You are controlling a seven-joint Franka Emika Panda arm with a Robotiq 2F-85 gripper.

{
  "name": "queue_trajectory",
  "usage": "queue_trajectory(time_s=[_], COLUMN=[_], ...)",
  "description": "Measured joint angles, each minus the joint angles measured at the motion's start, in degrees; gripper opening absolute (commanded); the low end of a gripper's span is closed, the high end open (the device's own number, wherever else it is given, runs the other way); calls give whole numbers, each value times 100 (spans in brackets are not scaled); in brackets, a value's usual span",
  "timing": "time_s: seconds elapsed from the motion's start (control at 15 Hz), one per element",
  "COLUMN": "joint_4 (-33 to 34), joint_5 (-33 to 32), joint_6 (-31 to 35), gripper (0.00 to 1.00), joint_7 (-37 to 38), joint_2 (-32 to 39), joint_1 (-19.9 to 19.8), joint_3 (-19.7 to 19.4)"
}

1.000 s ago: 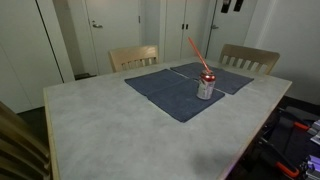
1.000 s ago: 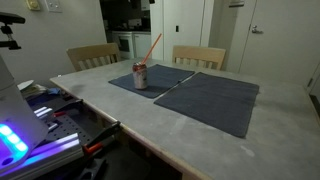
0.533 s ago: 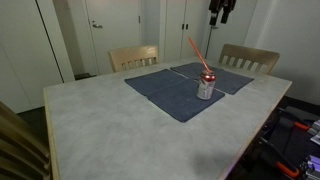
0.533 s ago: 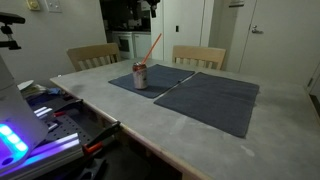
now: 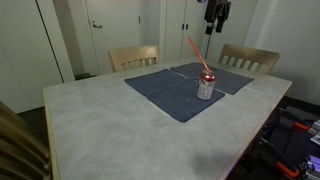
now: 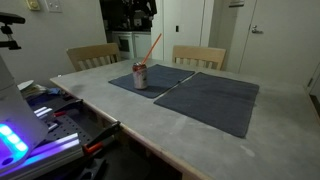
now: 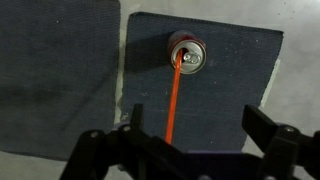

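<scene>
Jaws hang released and empty, high above the bench. Seen from the wrist, a dark mat lies left. Beside it a second mat carries the upright soda can, with an orange straw leaning out.

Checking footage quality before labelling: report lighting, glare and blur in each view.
Wrist view: dim, fingers near-black and soft, yet the can and its orange straw read clearly. In an exterior view, even light across the table, no glare. In an exterior view, a blue-purple glow blows out and the fingers merge with the dark background.
</scene>
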Motion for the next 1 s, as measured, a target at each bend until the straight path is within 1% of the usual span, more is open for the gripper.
queue_trajectory(time_s=[0.27, 0.47, 0.73, 1.0], joint_4=[4, 3, 4, 4], joint_5=[194, 320, 285, 277], joint_6=[128, 507, 1007, 1348], gripper=[100, 100, 100, 100], joint_7=[-115, -146, -100, -42], joint_2=[189, 385, 651, 850], joint_1=[18, 19, 18, 18], joint_3=[1, 1, 1, 1])
